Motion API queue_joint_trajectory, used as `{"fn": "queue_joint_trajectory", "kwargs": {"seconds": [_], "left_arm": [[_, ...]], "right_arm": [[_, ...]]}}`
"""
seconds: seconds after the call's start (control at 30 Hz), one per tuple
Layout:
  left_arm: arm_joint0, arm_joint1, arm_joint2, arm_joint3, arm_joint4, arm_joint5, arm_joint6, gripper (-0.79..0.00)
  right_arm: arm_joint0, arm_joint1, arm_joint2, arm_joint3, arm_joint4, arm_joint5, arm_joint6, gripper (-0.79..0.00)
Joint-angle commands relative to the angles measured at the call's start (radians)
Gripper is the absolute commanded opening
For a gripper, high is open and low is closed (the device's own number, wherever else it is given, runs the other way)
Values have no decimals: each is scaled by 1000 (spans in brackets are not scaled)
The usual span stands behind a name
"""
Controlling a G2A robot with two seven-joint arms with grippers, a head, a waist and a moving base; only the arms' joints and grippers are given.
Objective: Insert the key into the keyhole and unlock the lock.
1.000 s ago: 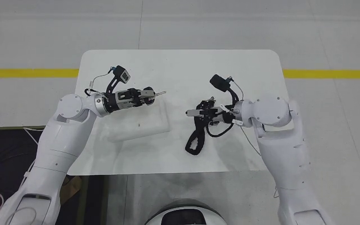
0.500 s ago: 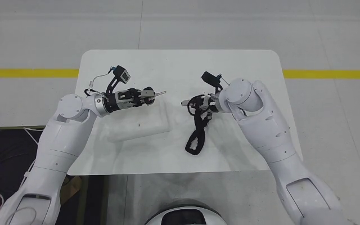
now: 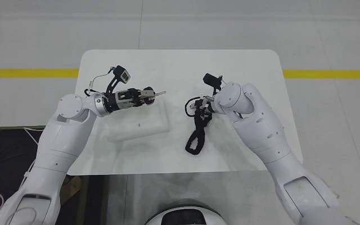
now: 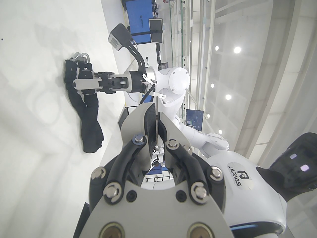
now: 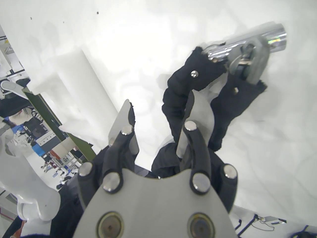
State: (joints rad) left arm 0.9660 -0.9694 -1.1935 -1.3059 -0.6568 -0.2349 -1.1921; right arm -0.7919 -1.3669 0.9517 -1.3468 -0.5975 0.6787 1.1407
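Black fabric-sleeved cable lock (image 3: 196, 135) with a chrome cylinder (image 5: 250, 43) lies mid white desk (image 3: 253, 62); right gripper (image 5: 161, 105) stands wide astride its sleeve near the cylinder. Left gripper (image 3: 152, 95), well apart, pinches a thin silver metal key (image 4: 156, 106).

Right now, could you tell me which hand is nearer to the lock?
Right. The right hand is at the lock; the left hand, holding the key, is well apart from it.
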Motion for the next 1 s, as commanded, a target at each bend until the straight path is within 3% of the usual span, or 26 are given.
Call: {"fn": "queue_joint_trajectory", "kwargs": {"seconds": [0.0,0.1,0.2,0.3,0.33,0.37,0.4,0.63,0.83,0.97], "left_arm": [[0,0,0,0,0,0,0,-785],[0,0,0,0,0,0,0,-785],[0,0,0,0,0,0,0,-785],[0,0,0,0,0,0,0,-785],[0,0,0,0,0,0,0,-785],[0,0,0,0,0,0,0,-785],[0,0,0,0,0,0,0,-785],[0,0,0,0,0,0,0,-785],[0,0,0,0,0,0,0,-785],[0,0,0,0,0,0,0,-785]], "right_arm": [[0,-5,-12,6,-23,26,-25,-332],[5,-14,-33,26,-57,53,-52,-379],[16,-24,-46,46,-58,57,-56,-305],[23,-35,-61,61,-82,72,-71,-369],[25,-38,-63,65,-86,75,-74,-409],[26,-41,-66,69,-99,83,-82,-566],[26,-44,-67,71,-100,83,-82,-785],[25,-59,-55,77,-124,58,-57,-785],[-3,-38,77,4,-5,-94,95,-785],[-38,-12,147,-42,-7,-166,167,-785]]}}
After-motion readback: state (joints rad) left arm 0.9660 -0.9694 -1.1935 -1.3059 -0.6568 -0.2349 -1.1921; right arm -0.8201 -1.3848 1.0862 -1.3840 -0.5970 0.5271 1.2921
